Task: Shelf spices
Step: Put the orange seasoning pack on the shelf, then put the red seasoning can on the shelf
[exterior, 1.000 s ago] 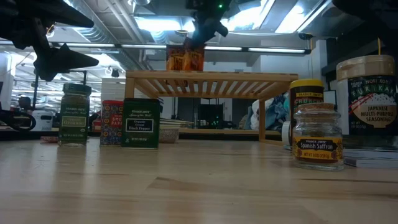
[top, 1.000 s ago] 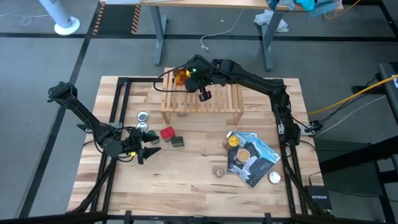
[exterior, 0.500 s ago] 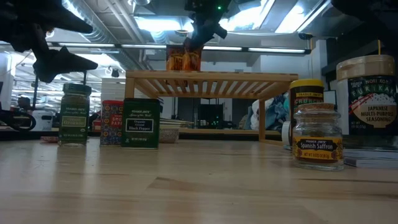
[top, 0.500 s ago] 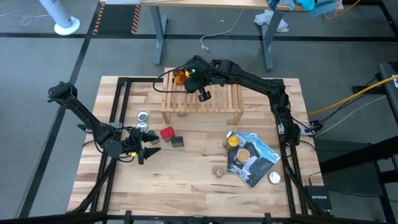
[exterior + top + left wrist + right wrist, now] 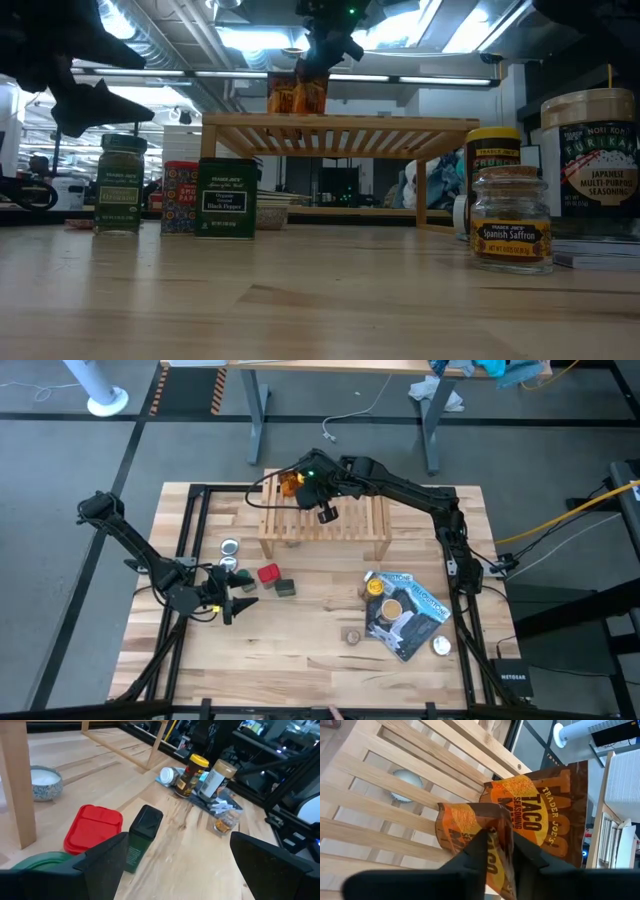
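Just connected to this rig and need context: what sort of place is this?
Likely a robotics lab or workshop: exposed ceiling ducts and strip lights, an adjustable desk on grey floor, cables trailing beside the butcher-block table.

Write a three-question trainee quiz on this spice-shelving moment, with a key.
1. True or false: the orange taco seasoning packets are on top of the shelf.
2. Which gripper is at the packets? A) left gripper B) right gripper
3. Fill in: on the tabletop, the red-capped jar stands beside the dark square ____.

Key: 1 true. 2 B; its fingers pinch the front packet's top edge, while the left gripper hangs open over the jars. 3 tin.
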